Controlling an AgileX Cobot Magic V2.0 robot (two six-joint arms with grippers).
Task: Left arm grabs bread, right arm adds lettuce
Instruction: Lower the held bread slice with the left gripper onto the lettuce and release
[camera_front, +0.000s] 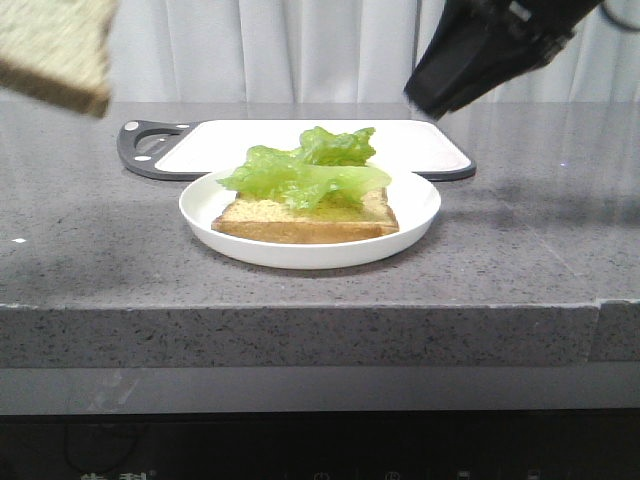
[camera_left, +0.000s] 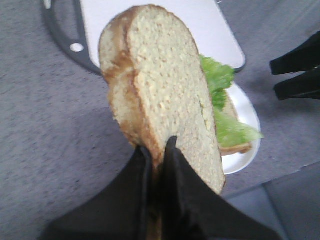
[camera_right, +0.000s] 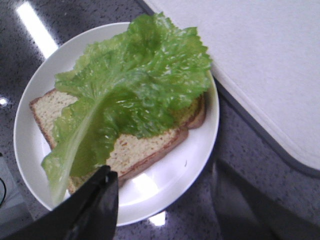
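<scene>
Aloft at 10 o'clock: left gripper (camera_left: 159, 150) pinching thick bread (camera_left: 160, 95), crust golden, face pale and speckled. At 1 o'clock: right gripper (camera_front: 462, 60) raised, jaws part open. Below, on grey speckled stone counter (camera_front: 520, 240) before pale curtain (camera_front: 260, 50): round white plate (camera_front: 410, 215) bearing second slice (camera_front: 300, 225) under ruffled green lettuce (camera_front: 305, 170); white cutting board (camera_front: 420, 145) at 12 o'clock.

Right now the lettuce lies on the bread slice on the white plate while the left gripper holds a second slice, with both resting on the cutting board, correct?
Not quite. The plate rests on the grey counter, in front of the cutting board, as the front view shows. The rest is right.
</scene>
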